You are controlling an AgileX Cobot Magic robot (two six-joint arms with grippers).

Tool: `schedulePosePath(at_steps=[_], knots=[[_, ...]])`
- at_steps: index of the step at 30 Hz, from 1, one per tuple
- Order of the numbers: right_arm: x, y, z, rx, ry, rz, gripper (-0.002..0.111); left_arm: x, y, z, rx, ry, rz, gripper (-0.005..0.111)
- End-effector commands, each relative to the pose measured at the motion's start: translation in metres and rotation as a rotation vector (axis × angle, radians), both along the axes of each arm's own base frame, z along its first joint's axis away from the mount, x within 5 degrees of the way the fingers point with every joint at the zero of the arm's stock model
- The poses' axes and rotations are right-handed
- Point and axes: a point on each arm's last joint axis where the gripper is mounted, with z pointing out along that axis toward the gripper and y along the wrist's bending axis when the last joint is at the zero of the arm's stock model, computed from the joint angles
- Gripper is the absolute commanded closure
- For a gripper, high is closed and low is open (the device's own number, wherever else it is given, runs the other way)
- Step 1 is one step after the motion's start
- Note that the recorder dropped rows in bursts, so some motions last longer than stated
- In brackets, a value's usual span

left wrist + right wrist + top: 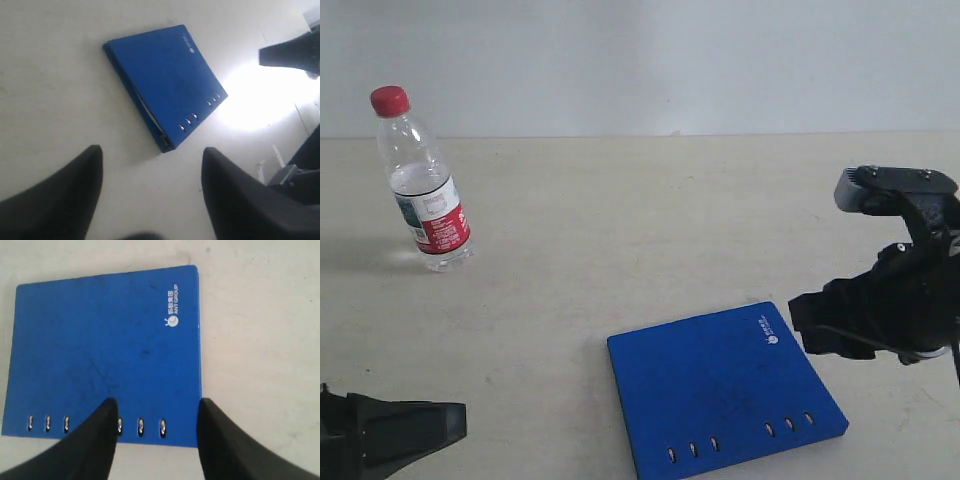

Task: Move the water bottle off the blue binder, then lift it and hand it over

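The water bottle [421, 185], clear with a red cap and a red, white and green label, stands upright on the table at the far left, apart from everything else. The blue binder [720, 385] lies flat on the table at the front, right of the middle, with nothing on it. In the left wrist view my left gripper [151, 152] is open and empty, over bare table short of the binder [160, 75]. My right gripper [156, 404] hangs open over the slotted edge of the binder [100, 340], holding nothing. It shows at the right of the exterior view [815, 322].
The pale beige table [620, 230] runs back to a white wall [670, 60]. My left gripper's dark finger [420, 430] pokes in at the front left corner. The right arm [290, 52] shows in the left wrist view beyond the binder.
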Motion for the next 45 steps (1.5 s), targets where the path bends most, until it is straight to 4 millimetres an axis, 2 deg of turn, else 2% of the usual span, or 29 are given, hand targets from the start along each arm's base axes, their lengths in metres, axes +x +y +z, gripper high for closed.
schedulePosePath(at_steps=[1,5,8,12,16,19,22,24,26,29,32,34,36,38,40,42,43,45], knots=[[0.015,0.003,-0.018,-0.024,0.013,-0.019,0.064,0.012,-0.005,-0.001,-0.05,0.019,-0.062,0.051],[0.033,0.009,-0.047,-0.063,0.121,-0.019,0.064,0.031,-0.007,-0.014,-0.077,0.127,-0.082,0.051],[0.043,0.013,-0.06,-0.079,0.161,-0.02,0.064,0.042,-0.006,-0.031,-0.05,0.195,-0.096,0.051],[0.051,0.016,-0.069,-0.087,0.191,-0.017,0.064,0.048,-0.01,-0.049,-0.096,0.261,-0.147,0.051],[0.051,0.015,-0.069,-0.089,0.193,-0.019,0.064,0.051,-0.013,-0.056,-0.152,0.271,-0.185,0.051],[0.054,0.006,-0.069,-0.085,0.205,-0.052,0.064,0.054,-0.017,-0.057,-0.252,0.281,-0.211,0.051],[0.053,-0.017,-0.069,-0.072,0.298,-0.094,0.064,0.057,-0.017,-0.062,-0.265,0.293,-0.216,0.051],[0.05,-0.026,-0.063,-0.059,0.341,-0.055,0.067,0.058,-0.017,-0.062,-0.264,0.29,-0.217,0.052],[0.046,-0.032,-0.05,-0.038,0.305,0.054,0.075,0.058,-0.017,-0.062,-0.264,0.29,-0.217,0.054],[0.046,-0.035,-0.017,0.007,0.11,0.11,0.088,0.058,-0.017,-0.062,-0.263,0.286,-0.219,0.056],[0.044,-0.038,0.027,0.044,-0.173,0.051,0.097,0.058,-0.017,-0.062,-0.263,0.286,-0.219,0.057],[0.034,-0.043,0.063,0.037,-0.378,0.004,0.103,0.058,-0.017,-0.062,-0.263,0.286,-0.219,0.057],[0.014,-0.048,0.099,0.033,-0.566,-0.025,0.108,0.058,-0.017,-0.062,-0.263,0.286,-0.219,0.057],[-0.013,-0.052,0.128,0.006,-0.722,-0.015,0.108,0.058,-0.017,-0.062,-0.263,0.286,-0.219,0.057],[-0.034,-0.055,0.139,-0.031,-0.793,0.009,0.108,0.058,-0.017,-0.062,-0.263,0.286,-0.219,0.057],[-0.054,-0.059,0.134,-0.07,-0.825,0.002,0.108,0.058,-0.017,-0.062,-0.263,0.286,-0.219,0.057],[-0.06,-0.061,0.127,-0.069,-0.825,-0.015,0.108,0.058,-0.017,-0.062,-0.263,0.286,-0.219,0.057],[-0.064,-0.064,0.097,-0.022,-0.752,-0.101,0.108,0.058,-0.017,-0.062,-0.256,0.268,-0.228,0.057]])
